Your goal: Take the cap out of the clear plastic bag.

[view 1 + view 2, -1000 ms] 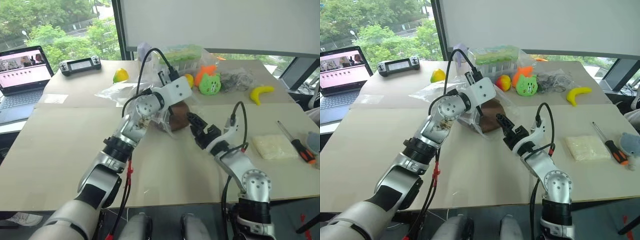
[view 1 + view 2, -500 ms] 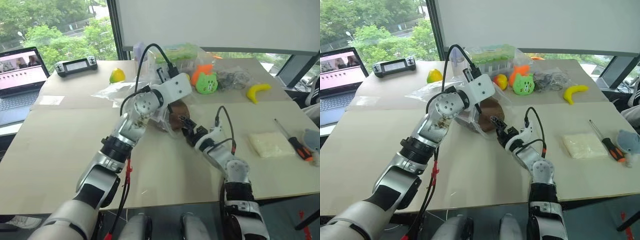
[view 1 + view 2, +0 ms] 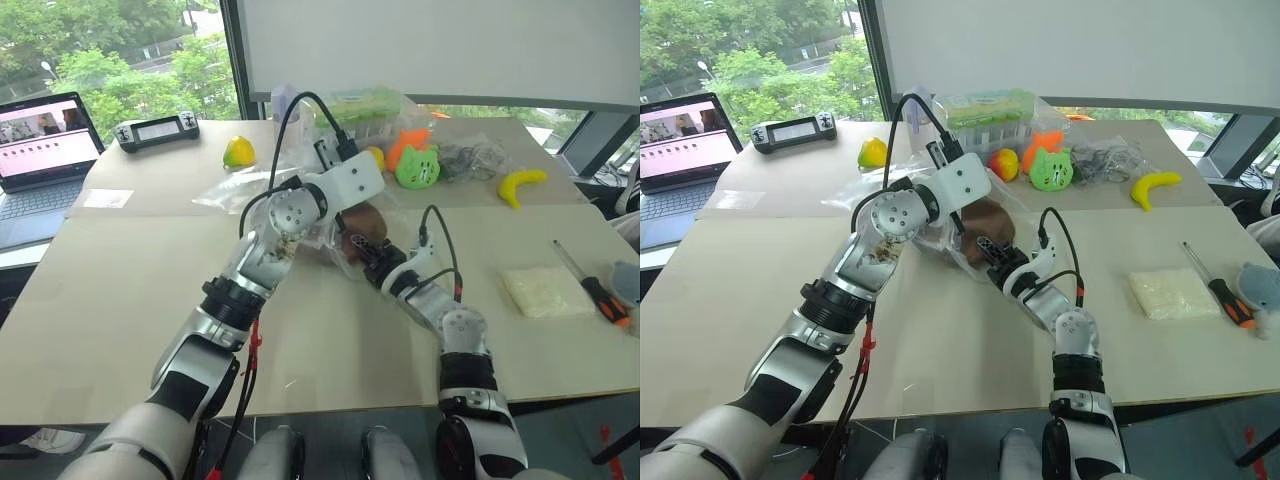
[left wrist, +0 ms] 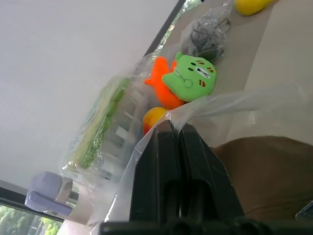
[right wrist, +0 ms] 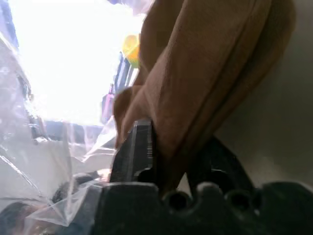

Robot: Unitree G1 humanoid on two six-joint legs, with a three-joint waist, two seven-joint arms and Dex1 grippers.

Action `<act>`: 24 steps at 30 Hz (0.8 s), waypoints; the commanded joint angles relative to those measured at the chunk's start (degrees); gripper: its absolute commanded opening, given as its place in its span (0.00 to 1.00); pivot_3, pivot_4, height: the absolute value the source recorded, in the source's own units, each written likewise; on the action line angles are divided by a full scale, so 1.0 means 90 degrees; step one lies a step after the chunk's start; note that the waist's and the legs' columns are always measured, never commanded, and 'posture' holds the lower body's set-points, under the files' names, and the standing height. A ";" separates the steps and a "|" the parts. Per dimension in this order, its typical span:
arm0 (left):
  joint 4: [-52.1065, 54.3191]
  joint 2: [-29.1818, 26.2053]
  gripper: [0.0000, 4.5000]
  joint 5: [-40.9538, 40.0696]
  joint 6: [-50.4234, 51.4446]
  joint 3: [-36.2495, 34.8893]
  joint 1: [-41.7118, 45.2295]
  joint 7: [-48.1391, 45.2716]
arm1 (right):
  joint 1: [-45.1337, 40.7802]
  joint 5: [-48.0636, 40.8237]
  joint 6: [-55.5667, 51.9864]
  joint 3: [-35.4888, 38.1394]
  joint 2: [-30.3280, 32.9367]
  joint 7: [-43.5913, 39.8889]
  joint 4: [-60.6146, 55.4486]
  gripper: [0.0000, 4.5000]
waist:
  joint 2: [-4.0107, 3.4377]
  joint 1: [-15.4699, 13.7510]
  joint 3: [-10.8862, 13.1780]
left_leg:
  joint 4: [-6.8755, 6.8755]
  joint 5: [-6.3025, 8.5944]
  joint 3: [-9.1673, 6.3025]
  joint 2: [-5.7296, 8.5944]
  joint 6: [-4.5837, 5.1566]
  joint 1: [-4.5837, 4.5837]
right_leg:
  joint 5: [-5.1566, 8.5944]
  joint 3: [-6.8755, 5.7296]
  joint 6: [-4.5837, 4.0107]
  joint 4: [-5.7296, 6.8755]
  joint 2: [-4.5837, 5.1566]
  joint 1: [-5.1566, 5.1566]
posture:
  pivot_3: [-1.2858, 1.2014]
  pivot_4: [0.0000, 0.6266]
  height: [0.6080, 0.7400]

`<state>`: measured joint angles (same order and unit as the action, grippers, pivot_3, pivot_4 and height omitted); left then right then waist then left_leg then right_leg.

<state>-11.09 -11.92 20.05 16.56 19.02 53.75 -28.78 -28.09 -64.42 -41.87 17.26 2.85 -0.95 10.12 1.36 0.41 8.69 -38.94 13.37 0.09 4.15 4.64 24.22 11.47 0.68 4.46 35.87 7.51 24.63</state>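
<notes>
Since a second ago the right gripper (image 3: 987, 247) has reached forward from open table to the mouth of the clear plastic bag (image 3: 238, 182), and its jaws, then wide, now pinch a fold of the cap (image 5: 205, 73); the right wrist view shows brown fabric squeezed between the two black fingers (image 5: 134, 149). That bite sits at the cap's near edge, probably because this is the part that pokes out of the bag's opening and can be caught without catching film. The left gripper (image 4: 175, 128) has kept its place, its jaws pressed flat together on the bag's upper edge, lifting the film above the table so the mouth gapes toward the right arm; holding it up also anchors the bag against the pull to come. The cap lies mostly inside the bag at the middle of the table (image 3: 120, 290), under the left wrist. Behind stand a green toy (image 3: 419, 166), a banana (image 3: 522, 185) and a lemon (image 3: 238, 151), well clear, with a screwdriver (image 3: 596, 290) off to the right.
</notes>
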 commanded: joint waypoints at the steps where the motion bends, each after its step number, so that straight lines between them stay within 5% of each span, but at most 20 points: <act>1: 0.0364 0.0047 0.00 -0.0015 0.0071 0.0030 -0.0067 -0.0015 | 0.0595 -0.0748 -0.0528 0.0582 0.0283 0.1266 -0.1582 0.03 | 0.0000 -0.0033 0.0000 | 0.0001 0.0000 -0.0002 0.0001 -0.0001 0.0004 | 0.0000 -0.0001 0.0000 -0.0001 0.0001 0.0004 | 0.52 0.24 0.99; 8: 0.0407 0.0112 0.00 0.0020 -0.0020 0.0235 -0.0272 -0.0035 | 0.1272 -0.2861 -0.0723 0.0536 0.0443 0.3566 -0.3332 0.03 | -0.0002 0.0031 -0.0001 | 0.0011 -0.0005 0.0005 -0.0002 -0.0005 0.0011 | 0.0001 0.0007 -0.0007 0.0004 0.0001 0.0023 | 0.52 0.24 0.99; 14: 0.0440 0.0137 0.00 0.0029 -0.0078 0.0324 -0.0431 -0.0033 | 0.1671 -0.5371 0.0331 0.0737 0.0842 0.5281 -0.4137 0.03 | -0.0002 0.0038 -0.0001 | 0.0011 -0.0002 0.0010 -0.0002 0.0003 0.0010 | 0.0002 0.0009 -0.0008 0.0002 0.0000 0.0019 | 0.52 0.24 0.99; 24: 0.0490 0.0153 0.00 0.0043 -0.0060 0.0377 -0.0535 -0.0022 | 0.3351 -0.5398 0.0800 0.1754 0.2636 0.3831 -0.5664 0.03 | -0.0005 -0.0008 -0.0002 | -0.0001 0.0009 0.0018 -0.0005 0.0031 -0.0006 | 0.0005 0.0004 -0.0004 -0.0043 -0.0001 -0.0034 | 0.52 0.24 0.99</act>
<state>-9.07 -10.80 20.17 16.83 22.49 48.61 -29.30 1.81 -111.70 -37.61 29.10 24.32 37.57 -36.63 1.32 0.34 8.67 -38.95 13.44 0.27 4.08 4.93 24.12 11.52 0.73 4.42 35.17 7.49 24.27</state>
